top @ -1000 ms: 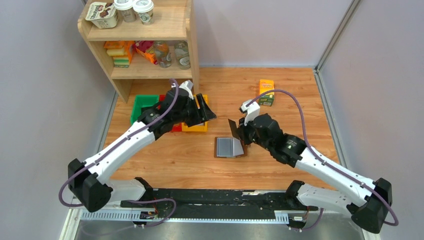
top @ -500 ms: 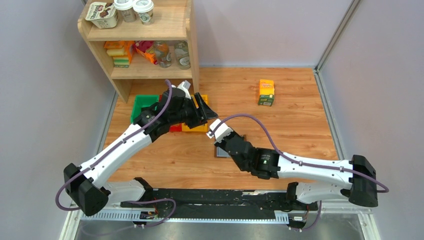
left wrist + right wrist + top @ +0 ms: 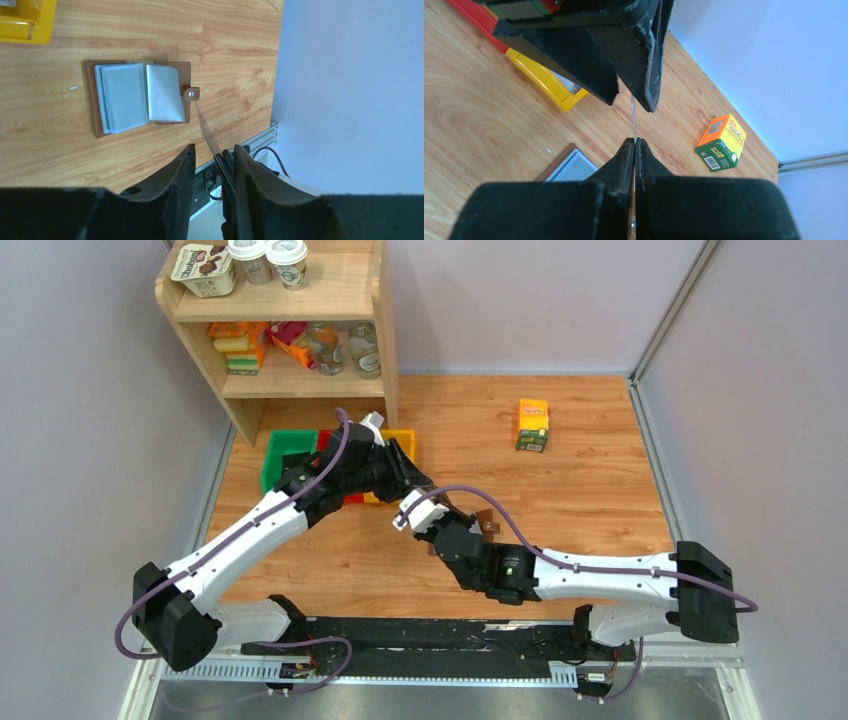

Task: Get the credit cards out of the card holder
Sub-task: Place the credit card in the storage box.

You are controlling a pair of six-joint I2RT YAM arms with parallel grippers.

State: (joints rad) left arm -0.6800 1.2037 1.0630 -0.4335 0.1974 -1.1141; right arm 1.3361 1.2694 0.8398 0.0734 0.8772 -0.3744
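Right gripper (image 3: 634, 142) was pinched tight on one credit card (image 3: 633, 117), held on edge and raised off the table (image 3: 150, 30), apparently to pass it to the left gripper (image 3: 215, 150). The left fingers (image 3: 634, 45) stood apart on either side of the card's free end and were not clamped on it as far as the views showed. Card holder (image 3: 137, 97) lay open and flat on the table below both grippers, one sleeve page half lifted, clasp tab out to the side. It was lying free, probably because a handover needs neither gripper on it. Counted: one card in view, one holder, two grippers, three bins (image 3: 285, 452) (green, red, yellow), one carton (image 3: 532, 425). Could not tell whether more cards sat in the sleeves.
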